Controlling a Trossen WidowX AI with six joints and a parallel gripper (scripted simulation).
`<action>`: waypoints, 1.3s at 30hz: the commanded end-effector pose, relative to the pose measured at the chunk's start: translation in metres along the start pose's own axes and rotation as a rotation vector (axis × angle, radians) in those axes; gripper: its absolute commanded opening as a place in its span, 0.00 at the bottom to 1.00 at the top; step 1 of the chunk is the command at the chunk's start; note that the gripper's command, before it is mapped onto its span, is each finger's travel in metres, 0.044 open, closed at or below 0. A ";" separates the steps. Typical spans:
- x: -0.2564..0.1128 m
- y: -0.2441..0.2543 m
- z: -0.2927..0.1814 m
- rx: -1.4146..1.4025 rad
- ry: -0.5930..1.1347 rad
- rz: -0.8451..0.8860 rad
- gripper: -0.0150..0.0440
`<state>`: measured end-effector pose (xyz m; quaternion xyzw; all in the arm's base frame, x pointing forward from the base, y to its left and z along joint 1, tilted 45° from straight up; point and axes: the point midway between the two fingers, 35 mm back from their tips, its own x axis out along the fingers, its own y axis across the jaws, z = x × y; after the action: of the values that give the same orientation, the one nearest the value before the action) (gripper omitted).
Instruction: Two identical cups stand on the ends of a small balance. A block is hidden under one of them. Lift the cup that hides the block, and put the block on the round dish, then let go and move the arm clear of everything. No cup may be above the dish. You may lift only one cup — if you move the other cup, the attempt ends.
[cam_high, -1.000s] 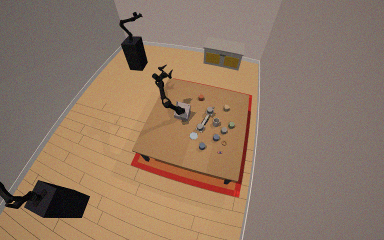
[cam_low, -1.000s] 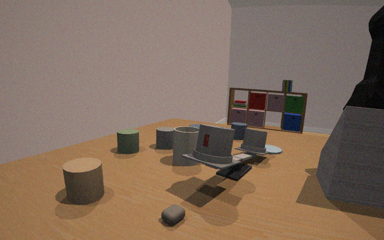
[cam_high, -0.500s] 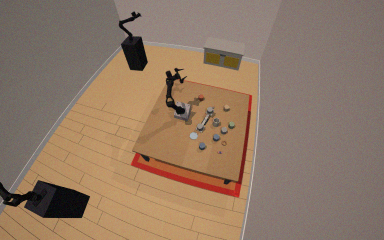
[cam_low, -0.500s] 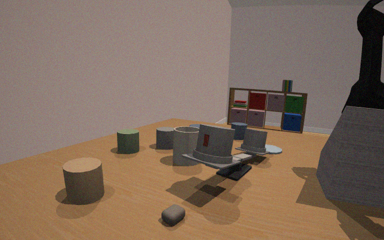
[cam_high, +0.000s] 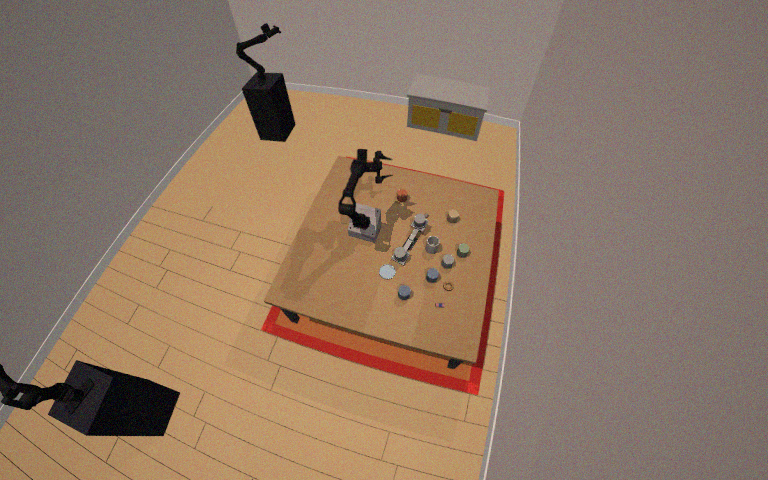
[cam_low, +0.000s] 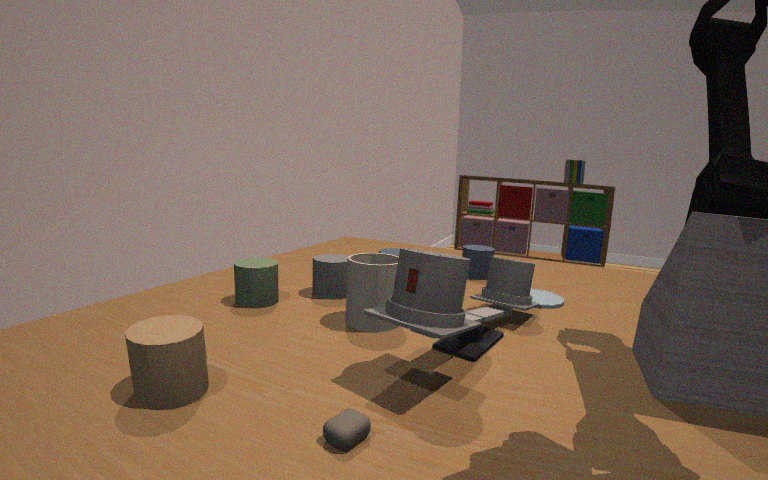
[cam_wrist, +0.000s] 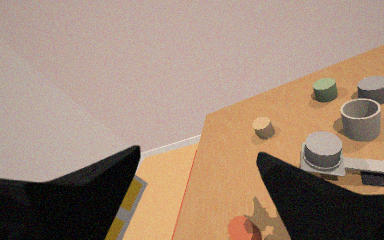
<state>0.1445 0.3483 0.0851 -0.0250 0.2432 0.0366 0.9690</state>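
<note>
One grey cup (cam_high: 419, 219) (cam_low: 438, 283) (cam_wrist: 323, 150), with a small dark red mark, stands on one end of the balance (cam_high: 412, 240) (cam_low: 485, 314) (cam_wrist: 362, 165). The other grey cup (cam_high: 400, 253) (cam_low: 509, 280) stands on the end nearer the dish. The balance is tilted: the marked cup's end looks higher, the end nearer the dish lower. No block shows; the cups hide what is under them. The pale blue round dish (cam_high: 387, 272) (cam_low: 547, 298) has nothing on it. My gripper (cam_high: 391, 168) (cam_wrist: 199, 154) is open and empty, high above the table, away from both cups.
An open grey container (cam_high: 432, 244) (cam_low: 362, 305) (cam_wrist: 361, 125) stands close beside the balance. Tan (cam_high: 453, 215) (cam_low: 169, 362), green (cam_high: 463, 249) (cam_low: 256, 285), grey (cam_high: 448, 260) and blue (cam_high: 432, 275) cylinders stand beyond. A red object (cam_high: 402, 195) (cam_wrist: 241, 227) and a pebble (cam_low: 346, 429) lie near the raised end.
</note>
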 end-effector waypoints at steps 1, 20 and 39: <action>0.016 -0.030 0.000 -0.024 0.033 -0.086 1.00; 0.057 -0.195 -0.004 -0.234 0.195 -0.603 1.00; 0.059 -0.280 0.005 -0.424 0.449 -0.834 1.00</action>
<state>0.2166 0.0794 0.0675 -0.3136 0.3796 -0.3115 0.8127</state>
